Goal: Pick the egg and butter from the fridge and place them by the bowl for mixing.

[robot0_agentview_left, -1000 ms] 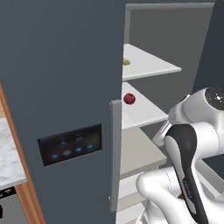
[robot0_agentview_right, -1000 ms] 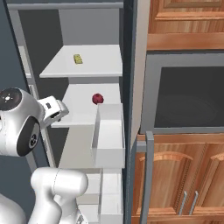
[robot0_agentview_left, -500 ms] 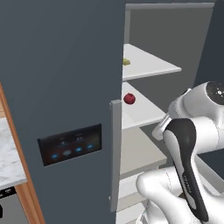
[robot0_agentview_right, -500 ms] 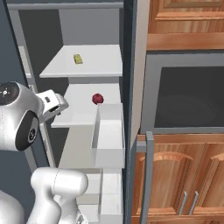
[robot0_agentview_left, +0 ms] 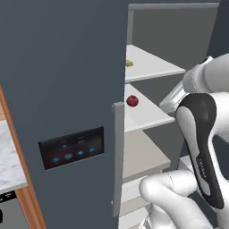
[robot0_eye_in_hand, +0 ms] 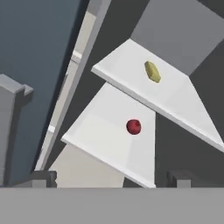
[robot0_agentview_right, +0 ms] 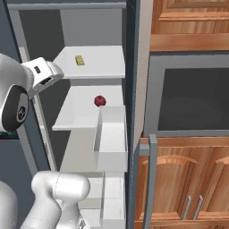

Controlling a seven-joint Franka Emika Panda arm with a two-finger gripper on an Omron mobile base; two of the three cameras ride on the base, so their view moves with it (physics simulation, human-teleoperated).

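The fridge [robot0_agentview_left: 58, 67] stands with its right door swung open, showing white shelves. The butter [robot0_agentview_right: 79, 60], a small pale yellow block, lies on the upper shelf [robot0_agentview_right: 103, 67]; it also appears as the butter [robot0_agentview_left: 129, 63] and the butter [robot0_eye_in_hand: 152, 71]. My gripper [robot0_eye_in_hand: 111, 179] is open and empty, in front of the shelves and well short of the butter. Its two dark fingertips [robot0_eye_in_hand: 41, 177] stand wide apart. The egg and the bowl are out of view.
A small red round fruit [robot0_agentview_right: 99, 100] sits on the second shelf, below the butter. A white door bin [robot0_agentview_right: 112, 138] juts out at the right. Wooden cabinets [robot0_agentview_right: 188, 179] and a dark oven front [robot0_agentview_right: 192, 103] flank the fridge. A long grey handle [robot0_agentview_left: 117, 156] runs down the closed door.
The hand has risen from about the second shelf's height towards the upper shelf. The butter and the red fruit have not moved.
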